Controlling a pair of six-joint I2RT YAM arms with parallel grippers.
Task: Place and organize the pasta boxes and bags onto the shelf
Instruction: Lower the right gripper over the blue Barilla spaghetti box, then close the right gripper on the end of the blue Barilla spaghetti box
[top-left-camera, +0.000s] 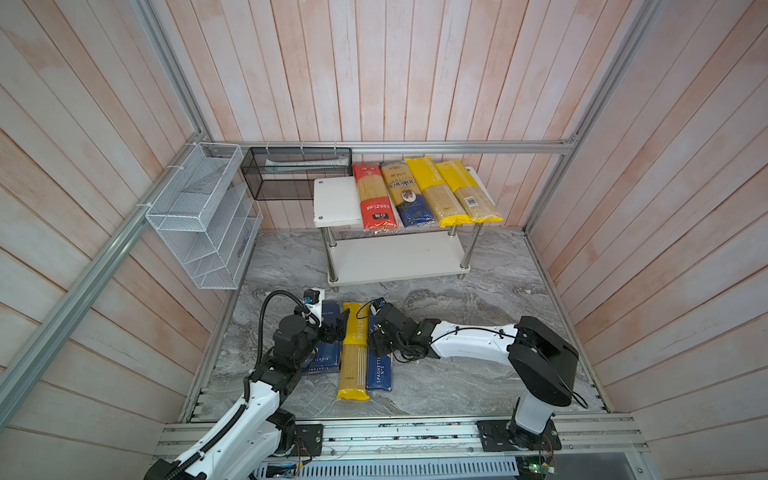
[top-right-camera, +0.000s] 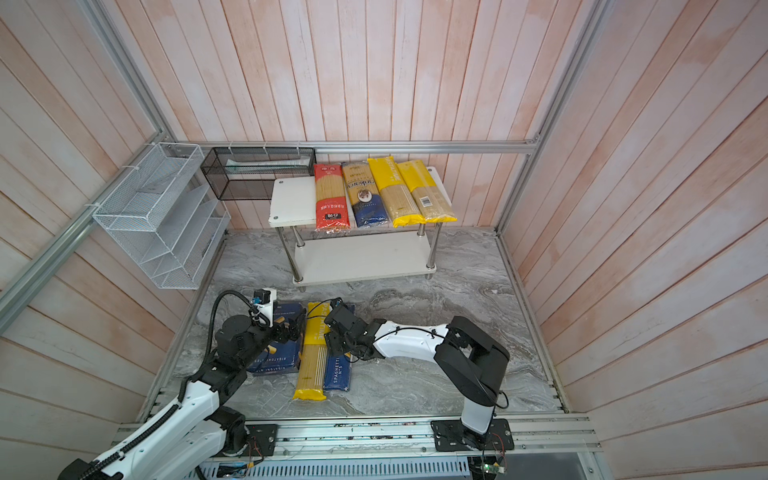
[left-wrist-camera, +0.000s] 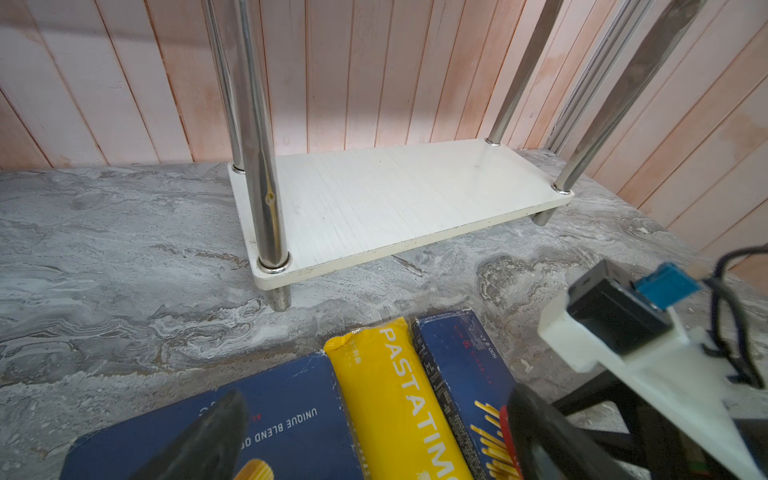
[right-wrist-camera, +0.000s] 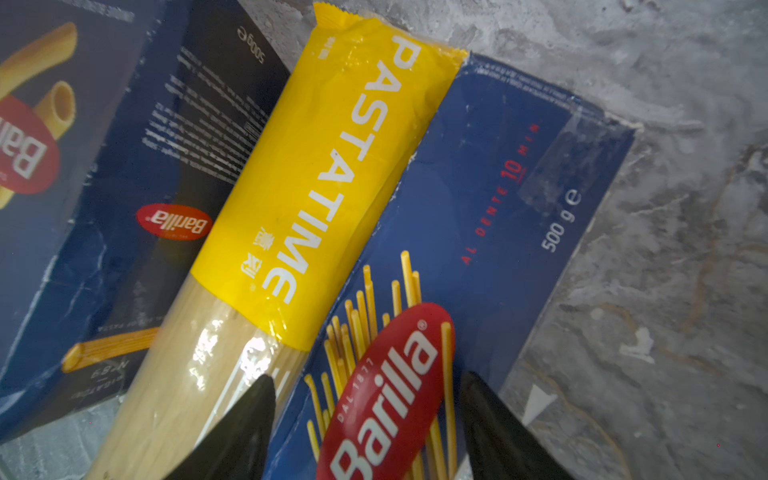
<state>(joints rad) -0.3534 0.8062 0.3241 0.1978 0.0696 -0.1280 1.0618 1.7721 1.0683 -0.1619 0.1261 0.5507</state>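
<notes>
The shelf (top-left-camera: 395, 257) (top-right-camera: 361, 257) (left-wrist-camera: 395, 199) stands at the back; several bags lie side by side on its top board, among them a red-ended one (top-left-camera: 374, 199) and a beige-and-navy one (top-left-camera: 405, 195). On the marble floor a yellow-ended bag (top-left-camera: 353, 353) (left-wrist-camera: 395, 395) (right-wrist-camera: 332, 166) lies between the wide rigatoni box (top-left-camera: 320, 363) (left-wrist-camera: 282, 407) and the narrow spaghetti box (top-left-camera: 379, 372) (right-wrist-camera: 498, 187). My left gripper (top-left-camera: 341, 328) (left-wrist-camera: 374, 415) is open high over the bag's top end. My right gripper (top-left-camera: 376, 336) (right-wrist-camera: 368, 378) is part open, with one finger over the bag's edge and the other over the spaghetti box.
A white wire mesh rack (top-left-camera: 199, 216) hangs on the left wall, and a black mesh basket (top-left-camera: 291, 172) hangs at the back left beside the shelf. Wooden walls close in three sides. An aluminium rail (top-left-camera: 395, 432) runs along the front.
</notes>
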